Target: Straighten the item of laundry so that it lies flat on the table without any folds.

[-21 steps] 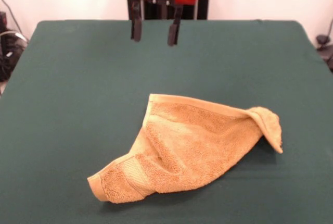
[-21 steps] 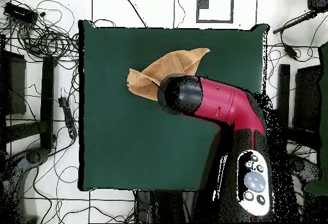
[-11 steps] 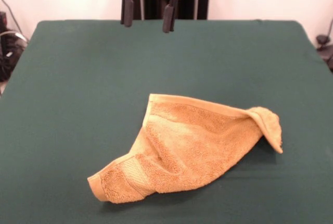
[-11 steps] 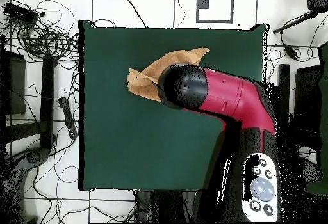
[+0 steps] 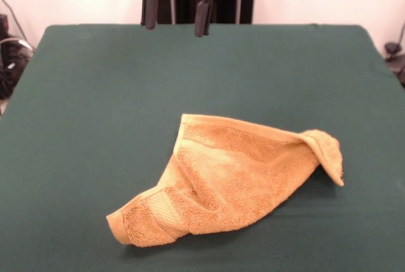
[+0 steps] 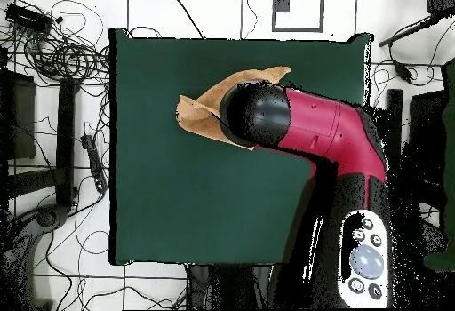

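Hanging high in the front view, the pincer (image 5: 175,16) stands open and empty, its two fingers (image 5: 150,12) well apart. The towel (image 5: 221,180) lies almost beneath it, so any grasp calls for a long descent. Its long axis runs from the banded low-left corner up to the curled right flap. Overhead, the arm (image 6: 302,134) hides much of the towel (image 6: 200,116) and the pincer entirely; only the front view shows the folds.
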